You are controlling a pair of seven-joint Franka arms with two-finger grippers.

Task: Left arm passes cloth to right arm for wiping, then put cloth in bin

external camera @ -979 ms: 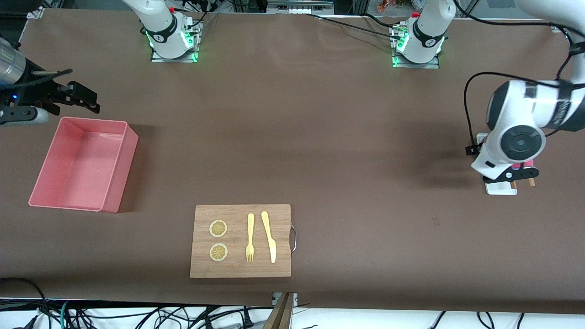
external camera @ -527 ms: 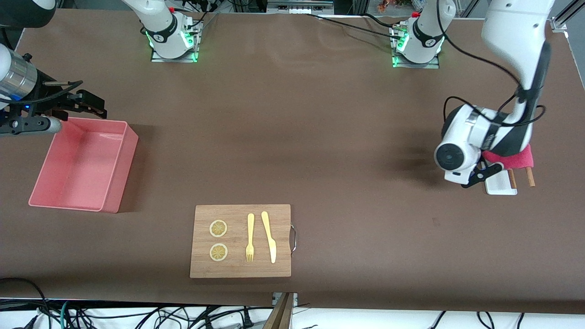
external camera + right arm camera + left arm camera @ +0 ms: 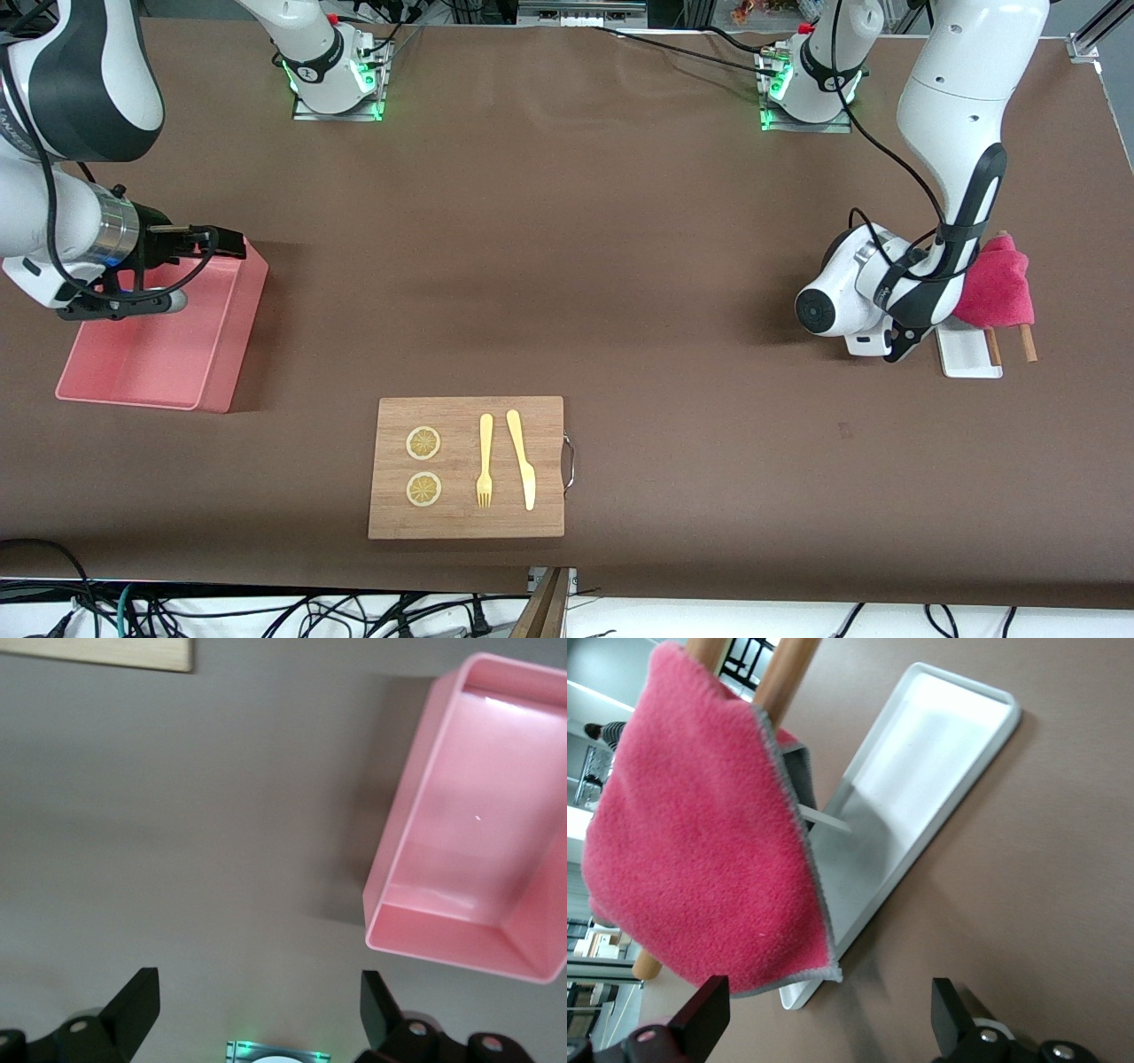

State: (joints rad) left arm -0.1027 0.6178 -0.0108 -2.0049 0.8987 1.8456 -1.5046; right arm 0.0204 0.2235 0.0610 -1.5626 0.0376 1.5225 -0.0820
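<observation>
Left tool (image 3: 824, 1028): spread, just short of the cloth (image 3: 700, 859); I may snag its rack.
Right tool (image 3: 248, 1019): spread, waiting over the bin (image 3: 190, 354) corner.

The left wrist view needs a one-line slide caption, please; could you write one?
Open left gripper faces the magenta cloth draped on wooden pegs over the white tray.

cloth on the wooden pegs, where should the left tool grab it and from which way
Probably the free lower corner of the cloth, where it hangs off the wooden pegs above the white tray. It drapes flat there with its edge clear, so the open left tool could come in edge-on, one finger on each face.
</observation>
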